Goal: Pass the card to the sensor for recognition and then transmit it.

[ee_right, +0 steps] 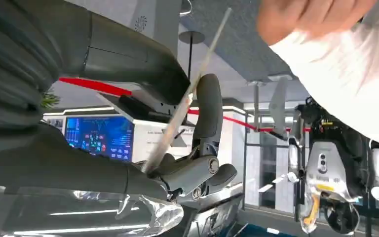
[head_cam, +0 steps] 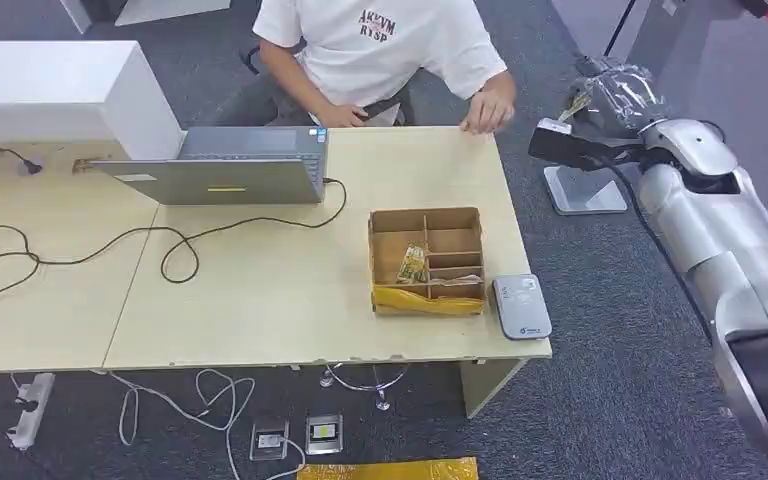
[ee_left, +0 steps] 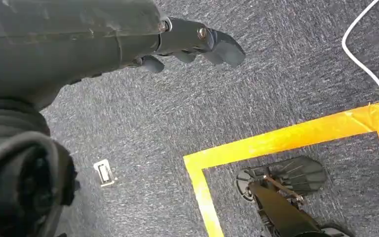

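Card (ee_right: 185, 106) sat pinched in the robot's right hand (head_cam: 615, 100), raised at the far right beyond the bench (head_cam: 260, 300) corner, close to the seated person's hand (head_cam: 488, 112). The sensor (head_cam: 521, 306) lay flat at the near right of the bench, just beside the cardboard tray (head_cam: 427, 262), well apart from the card. I judged the scan still to come and the handover from the person just finished. The left hand (ee_left: 197, 42) hung over the carpet, fingers loosely apart, holding nothing.
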`<state>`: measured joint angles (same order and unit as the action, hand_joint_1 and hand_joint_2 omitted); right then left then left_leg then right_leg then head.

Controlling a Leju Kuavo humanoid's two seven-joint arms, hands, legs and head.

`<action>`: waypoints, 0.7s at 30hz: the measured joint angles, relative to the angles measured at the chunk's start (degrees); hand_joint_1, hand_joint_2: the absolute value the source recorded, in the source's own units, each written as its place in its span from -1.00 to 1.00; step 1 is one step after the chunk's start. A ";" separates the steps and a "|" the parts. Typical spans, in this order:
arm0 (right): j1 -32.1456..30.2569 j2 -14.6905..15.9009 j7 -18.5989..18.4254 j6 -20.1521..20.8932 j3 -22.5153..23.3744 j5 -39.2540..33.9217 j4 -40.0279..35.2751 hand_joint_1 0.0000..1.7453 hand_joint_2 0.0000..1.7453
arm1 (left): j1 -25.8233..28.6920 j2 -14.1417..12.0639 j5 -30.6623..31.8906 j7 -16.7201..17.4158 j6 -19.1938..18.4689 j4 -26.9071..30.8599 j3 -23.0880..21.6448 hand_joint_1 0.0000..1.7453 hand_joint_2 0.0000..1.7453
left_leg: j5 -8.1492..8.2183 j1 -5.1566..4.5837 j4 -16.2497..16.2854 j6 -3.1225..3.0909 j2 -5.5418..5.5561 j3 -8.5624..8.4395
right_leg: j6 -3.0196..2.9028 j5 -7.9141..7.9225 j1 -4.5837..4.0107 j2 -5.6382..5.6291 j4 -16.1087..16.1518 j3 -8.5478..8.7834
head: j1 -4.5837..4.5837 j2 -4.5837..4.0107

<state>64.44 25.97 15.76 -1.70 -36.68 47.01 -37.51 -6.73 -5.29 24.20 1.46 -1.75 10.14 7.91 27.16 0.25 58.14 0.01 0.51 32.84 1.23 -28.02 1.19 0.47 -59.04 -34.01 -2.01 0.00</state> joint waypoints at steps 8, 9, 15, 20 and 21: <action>-2.33 0.04 -0.24 0.77 0.04 -0.98 -0.74 1.00 1.00 | 0.03 0.04 -0.85 0.00 0.44 0.00 0.02 -1.00 -1.00 | 0.00 0.00 0.00 0.00 -0.01 -0.01 | 0.00 0.00 0.00 -0.01 0.00 0.00 | -0.02 0.00; -2.58 0.04 -0.26 0.90 0.04 -1.05 -0.96 1.00 1.00 | 0.03 0.07 -0.92 0.00 0.59 0.00 0.02 -1.00 -1.00 | 0.00 0.00 0.00 0.00 -0.01 -0.01 | 0.00 0.00 0.00 -0.02 0.00 0.00 | 0.00 0.00; -3.55 0.07 -0.35 1.03 0.07 -1.25 -1.90 1.00 1.00 | 0.04 0.20 -1.07 0.00 0.81 0.00 0.02 -1.00 -1.00 | 0.00 0.00 0.00 0.00 -0.01 -0.01 | 0.00 0.00 0.00 -0.02 0.00 0.00 | 0.00 0.00; -3.77 0.09 -0.50 1.05 0.07 -1.16 -2.14 1.00 1.00 | 0.05 0.28 -1.16 0.00 0.92 0.00 0.02 -1.00 -1.00 | 0.00 0.00 0.00 0.00 -0.02 -0.02 | 0.00 0.00 0.00 -0.02 0.00 0.00 | 0.00 0.00; -3.95 0.17 -0.50 1.14 0.07 -1.07 -2.38 1.00 1.00 | 0.05 0.28 -1.44 0.00 0.96 0.00 0.02 -1.00 -1.00 | 0.00 0.00 0.00 0.00 -0.02 -0.02 | 0.00 0.00 0.00 -0.02 0.00 0.00 | -0.02 0.00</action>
<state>60.49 26.14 15.26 -0.57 -36.61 45.94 -39.89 -6.68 -5.01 22.75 1.46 -0.79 10.14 7.93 27.16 0.25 58.14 0.01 0.49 32.82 1.23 -28.02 1.19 0.45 -59.04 -34.01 -2.03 0.00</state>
